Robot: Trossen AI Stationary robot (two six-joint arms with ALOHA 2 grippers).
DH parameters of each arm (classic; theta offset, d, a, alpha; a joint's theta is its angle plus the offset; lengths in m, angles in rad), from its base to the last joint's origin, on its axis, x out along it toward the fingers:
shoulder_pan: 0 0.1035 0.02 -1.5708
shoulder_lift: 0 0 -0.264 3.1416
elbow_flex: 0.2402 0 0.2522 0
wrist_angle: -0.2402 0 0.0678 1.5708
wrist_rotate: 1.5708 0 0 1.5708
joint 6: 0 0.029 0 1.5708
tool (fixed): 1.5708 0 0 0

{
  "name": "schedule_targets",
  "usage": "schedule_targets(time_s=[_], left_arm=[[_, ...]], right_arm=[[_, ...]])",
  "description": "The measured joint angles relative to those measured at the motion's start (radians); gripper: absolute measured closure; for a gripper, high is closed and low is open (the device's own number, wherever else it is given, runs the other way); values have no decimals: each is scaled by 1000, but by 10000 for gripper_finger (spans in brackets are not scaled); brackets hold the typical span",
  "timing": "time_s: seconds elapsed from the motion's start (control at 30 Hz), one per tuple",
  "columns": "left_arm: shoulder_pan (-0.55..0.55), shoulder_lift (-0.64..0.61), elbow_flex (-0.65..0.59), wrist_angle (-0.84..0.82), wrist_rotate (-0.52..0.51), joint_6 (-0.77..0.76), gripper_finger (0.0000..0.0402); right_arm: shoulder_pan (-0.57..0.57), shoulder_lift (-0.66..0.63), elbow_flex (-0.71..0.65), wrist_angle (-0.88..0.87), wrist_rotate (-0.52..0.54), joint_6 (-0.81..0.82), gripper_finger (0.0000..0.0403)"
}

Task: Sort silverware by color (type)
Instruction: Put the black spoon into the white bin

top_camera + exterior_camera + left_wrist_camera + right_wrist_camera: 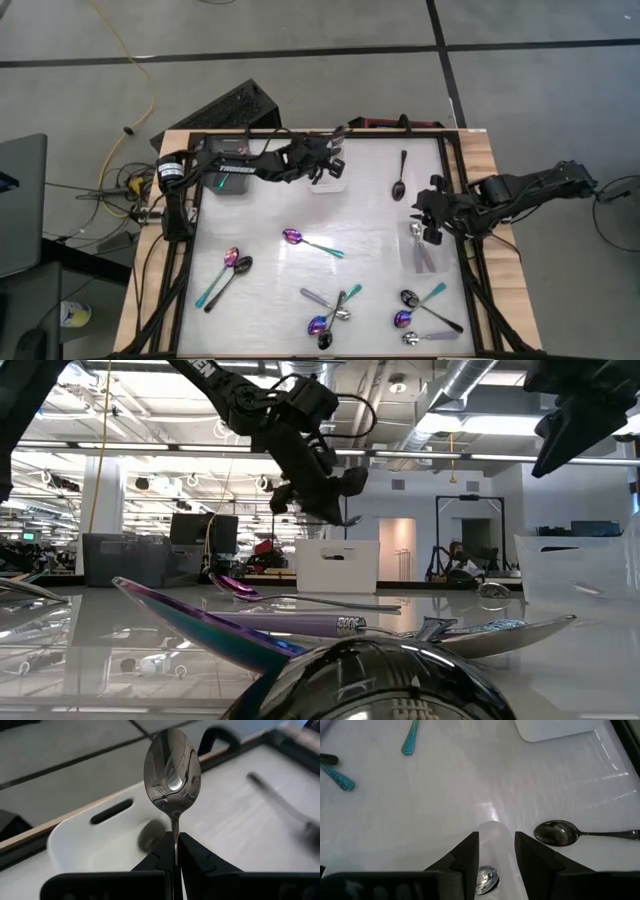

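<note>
Nearest to you, most spoons lie loose on the table (380, 240): purple with teal handles (310, 241), black (228, 284), silver. Further on, your right gripper (432, 222) hangs with fingers apart over the clear bin (424, 258), which already holds two silver spoons (486, 879). At the far edge, your left gripper (175, 854) pinches a black spoon (172, 767) by the handle above the white bin (100, 837), probably to drop it; a dark spoon shows there. The grey bin (228, 176) is partly hidden.
</note>
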Motion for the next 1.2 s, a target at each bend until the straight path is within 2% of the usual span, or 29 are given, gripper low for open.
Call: schedule_targets(time_s=[0.1, 0.2, 0.43, 0.63, 0.9, 1.03, 1.2], left_arm=[[-10, 0, 0, 39, -23, -7, 402], [-11, 0, 0, -19, -82, -51, 402], [-20, 1, -6, -34, -106, -80, 402], [-23, 1, -6, 0, -89, -101, 402], [-20, 24, -6, 64, -103, -55, 401], [-17, 71, 3, 46, -72, -40, 401], [-4, 68, 5, 36, -69, -9, 402]], right_arm=[[-2, 0, 0, 0, -3, 0, 255], [-2, 0, 0, 0, -5, -1, 255], [-2, 0, 0, 0, -6, -3, 255], [-2, 0, 0, 0, -6, -3, 255], [-2, 0, 0, 0, -5, -1, 255], [-2, 0, 0, 1, -5, 5, 255], [-1, 0, 0, 0, -5, 1, 255]])
